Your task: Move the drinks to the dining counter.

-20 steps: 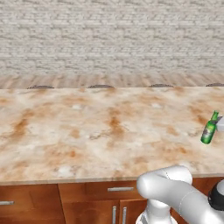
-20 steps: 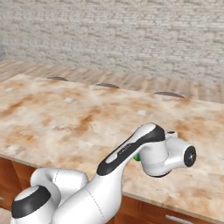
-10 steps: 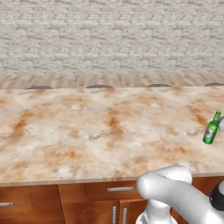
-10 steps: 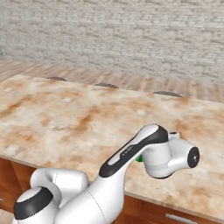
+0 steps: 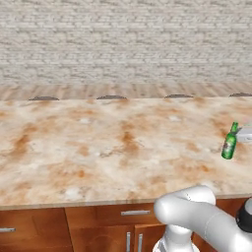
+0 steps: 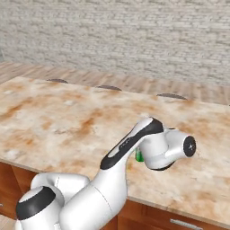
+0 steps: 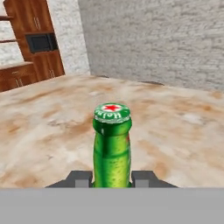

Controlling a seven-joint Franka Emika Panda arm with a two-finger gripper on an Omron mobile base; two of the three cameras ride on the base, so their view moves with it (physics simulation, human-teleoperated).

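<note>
The slim green glass bottle with a green cap bearing a red star (image 7: 112, 144) stands upright between the two dark fingertips of the pincer (image 7: 112, 178), which is clamped on its neck. In the left base view the same bottle (image 5: 229, 141) is close to the right edge of the picture, over the wide beige desk with rust-orange marbling (image 5: 98, 147), roughly midway between front and back; whether its base touches the desk or hangs just above it cannot be told. In the right base view only a sliver of green (image 6: 139, 156) shows behind the white wrist.

This looks like the delivery step for this drink: it is already over the dining counter, and what remains is to set it down and let go. That calls for a level, gentle descent until the base sits flat, then parting the fingers and drawing straight back so the tall, narrow bottle is not tipped.

The desk stretches bare to the left and toward the far edge, so there is ample room.
</note>
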